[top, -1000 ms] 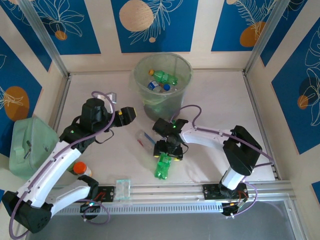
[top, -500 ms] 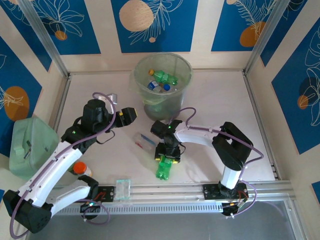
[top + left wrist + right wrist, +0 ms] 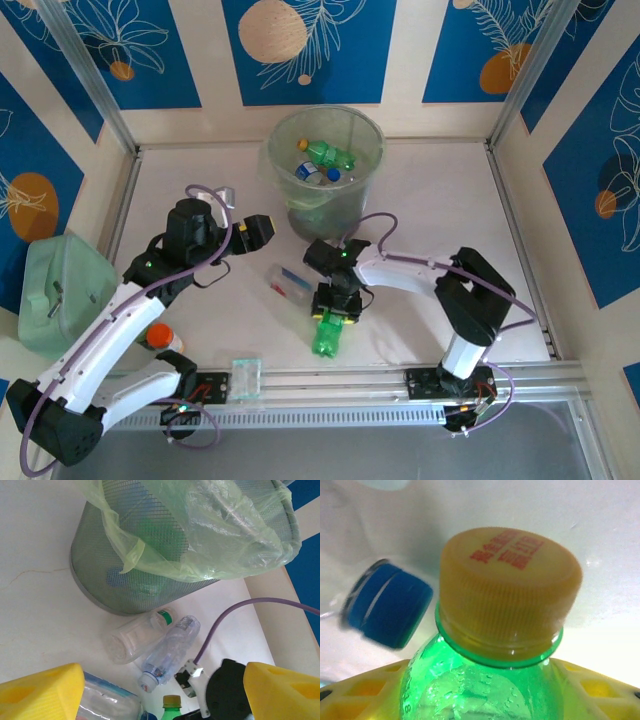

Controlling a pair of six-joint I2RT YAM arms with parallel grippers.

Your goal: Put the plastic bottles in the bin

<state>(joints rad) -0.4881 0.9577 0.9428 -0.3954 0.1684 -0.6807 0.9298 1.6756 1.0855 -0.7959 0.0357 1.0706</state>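
bright, even light fell with soft, faint shadows. in the right wrist view the blue cap (image 3: 387, 605) was blurred and the table (image 3: 600, 540) glared white.
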